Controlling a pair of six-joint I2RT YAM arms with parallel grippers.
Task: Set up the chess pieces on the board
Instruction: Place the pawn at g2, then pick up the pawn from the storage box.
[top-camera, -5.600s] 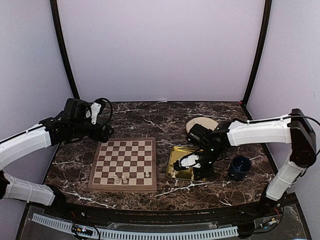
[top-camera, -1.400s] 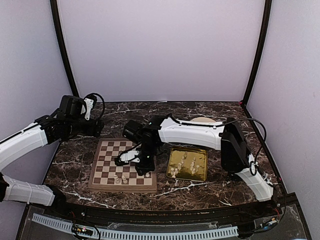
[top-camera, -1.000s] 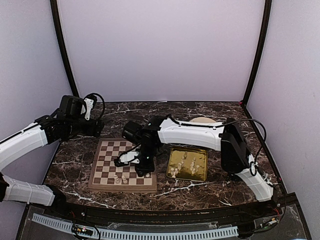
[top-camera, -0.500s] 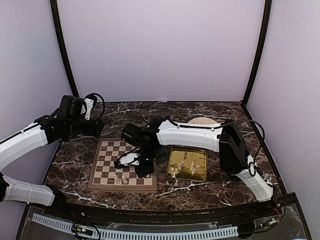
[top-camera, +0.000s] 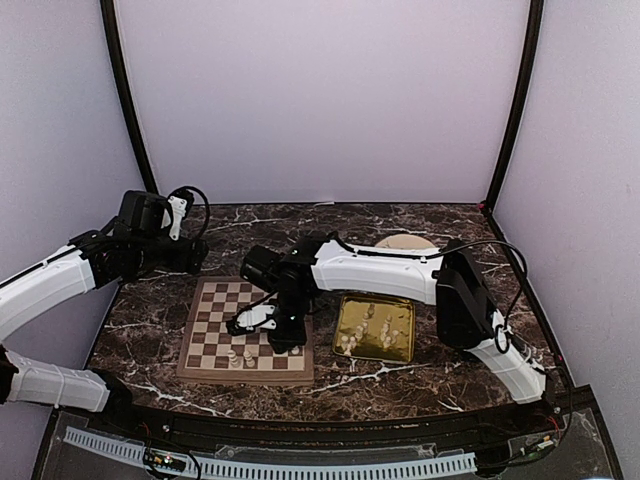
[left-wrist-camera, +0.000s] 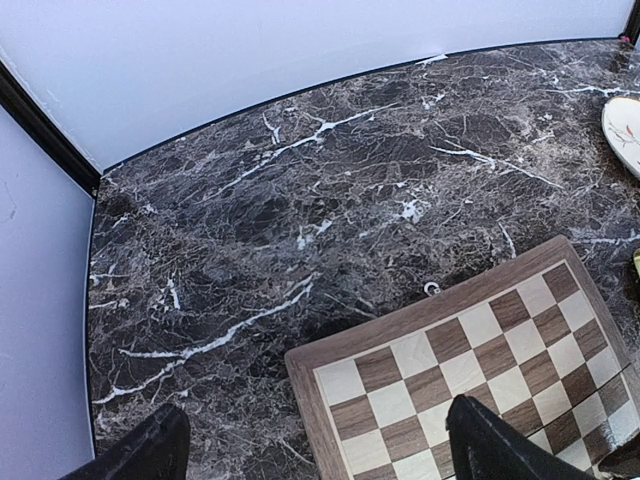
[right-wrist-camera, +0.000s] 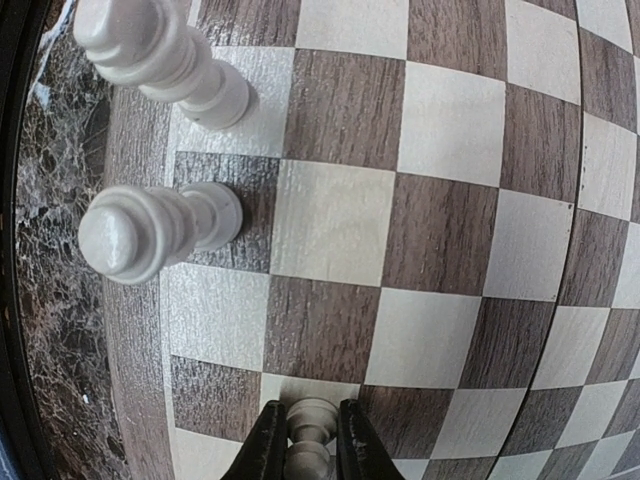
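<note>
The right fingers (right-wrist-camera: 275, 450) are pinched shut on a white chess piece (right-wrist-camera: 311, 425), held upright with its base pointing down at the board (right-wrist-camera: 440, 200), near two standing pieces (right-wrist-camera: 140, 235) by the board's edge. The left fingers (top-camera: 196, 256) hang wide open and empty over the desk (left-wrist-camera: 300, 180) beyond the far corner, so setting it down looks like the right arm's job
</note>
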